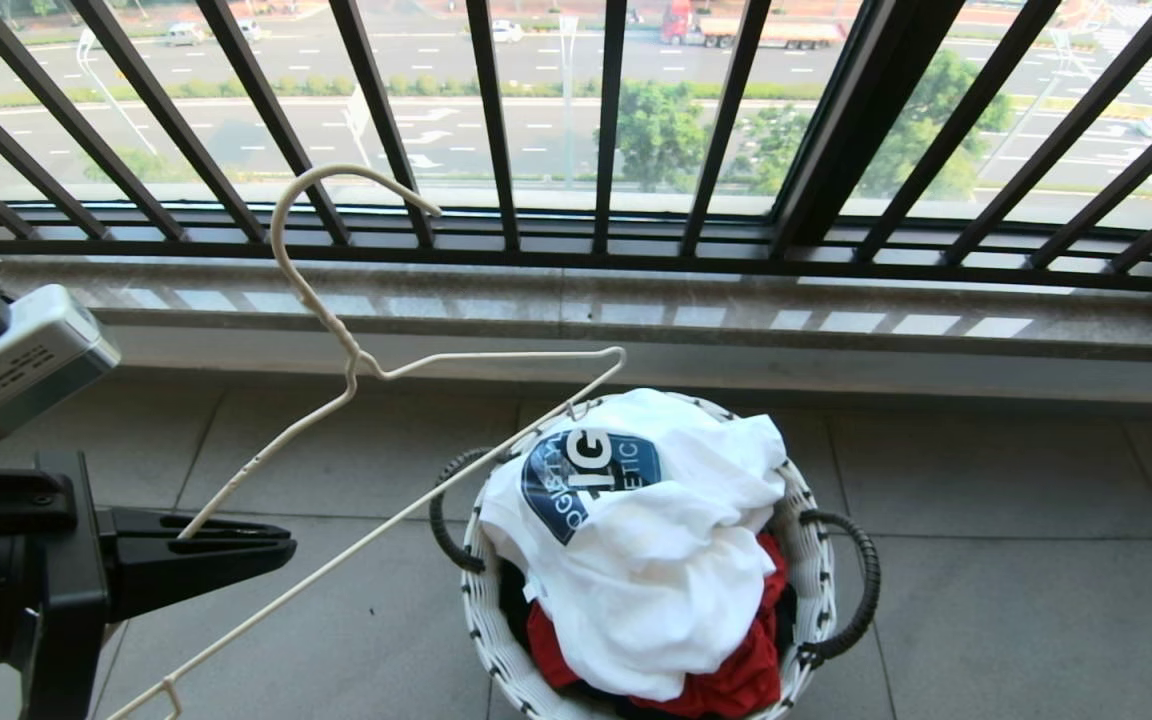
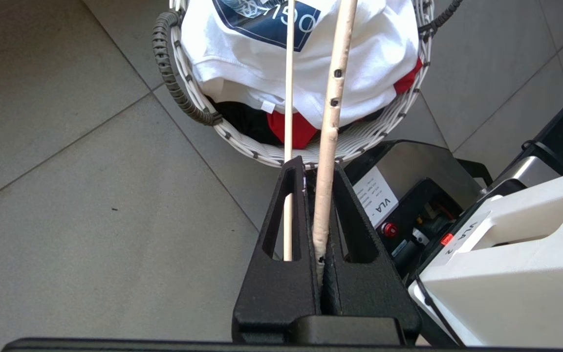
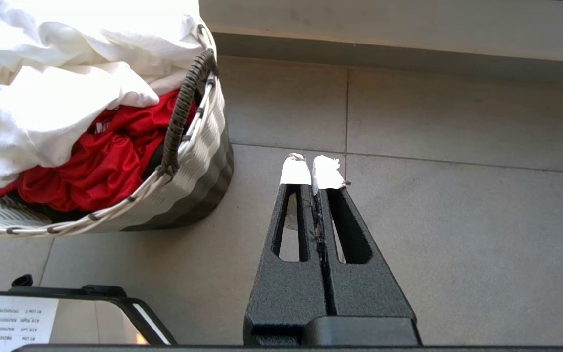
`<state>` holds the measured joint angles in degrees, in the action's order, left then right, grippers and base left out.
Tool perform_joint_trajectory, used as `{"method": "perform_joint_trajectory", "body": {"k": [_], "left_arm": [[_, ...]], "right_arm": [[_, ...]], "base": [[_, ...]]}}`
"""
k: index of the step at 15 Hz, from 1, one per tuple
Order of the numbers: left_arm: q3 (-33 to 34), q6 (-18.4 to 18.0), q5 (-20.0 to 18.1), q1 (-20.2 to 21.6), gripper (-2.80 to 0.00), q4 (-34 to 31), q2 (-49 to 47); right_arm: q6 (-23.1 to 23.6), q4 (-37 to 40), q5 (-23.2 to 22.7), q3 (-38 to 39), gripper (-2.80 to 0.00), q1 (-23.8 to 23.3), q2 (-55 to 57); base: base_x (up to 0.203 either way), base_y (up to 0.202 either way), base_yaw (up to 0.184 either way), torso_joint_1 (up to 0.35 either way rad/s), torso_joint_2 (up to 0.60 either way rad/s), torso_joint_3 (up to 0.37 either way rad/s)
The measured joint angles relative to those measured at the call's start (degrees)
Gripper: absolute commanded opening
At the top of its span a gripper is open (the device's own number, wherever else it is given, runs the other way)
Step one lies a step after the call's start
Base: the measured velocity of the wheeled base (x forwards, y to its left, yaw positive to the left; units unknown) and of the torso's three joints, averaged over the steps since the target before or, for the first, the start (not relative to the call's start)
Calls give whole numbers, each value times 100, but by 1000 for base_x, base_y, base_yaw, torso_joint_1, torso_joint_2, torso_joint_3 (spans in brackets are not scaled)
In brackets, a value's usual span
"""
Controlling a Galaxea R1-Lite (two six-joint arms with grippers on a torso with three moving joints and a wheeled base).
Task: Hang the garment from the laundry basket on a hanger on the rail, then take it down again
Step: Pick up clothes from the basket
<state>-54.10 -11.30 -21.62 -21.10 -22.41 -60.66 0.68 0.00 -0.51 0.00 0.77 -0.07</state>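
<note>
Logo letters "IG" and "ETIC" on garment (image 1: 636,540) in laundry basket (image 1: 808,520); left hand (image 1: 236,550) pinching hanger (image 1: 356,370).

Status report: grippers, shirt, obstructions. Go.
Left gripper shut on hanger, beside basket. Right gripper shut, empty, low by basket. T-shirt on top in basket. Nothing blocking it.

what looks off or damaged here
The hanger is bent out of shape, its coating chipped near the left hand shut on it. White tape on the right hand's tips is frayed.
</note>
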Motion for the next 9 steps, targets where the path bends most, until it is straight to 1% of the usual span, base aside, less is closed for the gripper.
{"method": "perform_joint_trajectory", "body": {"k": [4, 9], "left_arm": [[6, 47, -1, 0, -280, 59, 7], [301, 58, 8, 0, -280, 752, 71]], "right_arm": [[2, 0, 0, 0, -280, 1, 0], [24, 9, 0, -7, -280, 2, 0]], "base": [[0, 0, 0, 0, 0, 0], [0, 0, 0, 0, 0, 0]]}}
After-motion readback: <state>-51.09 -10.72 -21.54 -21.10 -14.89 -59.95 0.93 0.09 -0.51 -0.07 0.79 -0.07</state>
